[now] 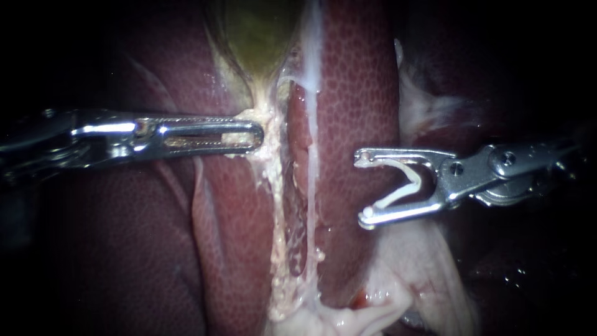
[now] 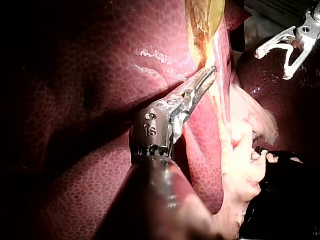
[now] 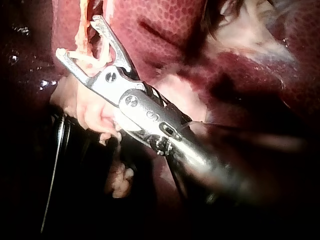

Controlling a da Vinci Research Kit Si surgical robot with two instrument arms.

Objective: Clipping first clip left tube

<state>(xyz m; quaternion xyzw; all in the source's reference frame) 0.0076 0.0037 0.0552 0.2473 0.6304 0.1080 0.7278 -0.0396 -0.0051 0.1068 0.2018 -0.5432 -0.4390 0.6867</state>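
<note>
**Endoscope view.** Slender silver left instrument (image 1: 252, 135), entering from the left, its long slotted jaws closed on the pale yellow fatty tissue (image 1: 264, 118) just below the tapering neck of the olive-green gallbladder (image 1: 258, 31). Running down from that grip, the left tube (image 1: 277, 205), a pale yellow strand crusted with crumbly fat. Just beside it on the right, a thinner whitish tube (image 1: 311, 124). Both set in the groove between lobes of the dark red, finely mottled liver (image 1: 354, 93). Silver right instrument (image 1: 364, 186), entering from the right, jaws spread wide yet seated against both legs of a white, V-shaped clip (image 1: 401, 183), which is thus held from two sides. Clip and jaw tips over the liver lobe to the right of both tubes, near the whitish tube but touching neither. Below the right instrument, a fold of pale pink membranous tissue (image 1: 410, 274).

**Left wrist view.** Closed jaws pinching the fatty tissue at the gallbladder's neck, left tube trailing away beside them. Right instrument ahead and well apart, clip visible in its spread jaws.

**Right wrist view.** Clip-bearing jaws directed towards the pale strands. Contact with them not discernible from this angle.
</note>
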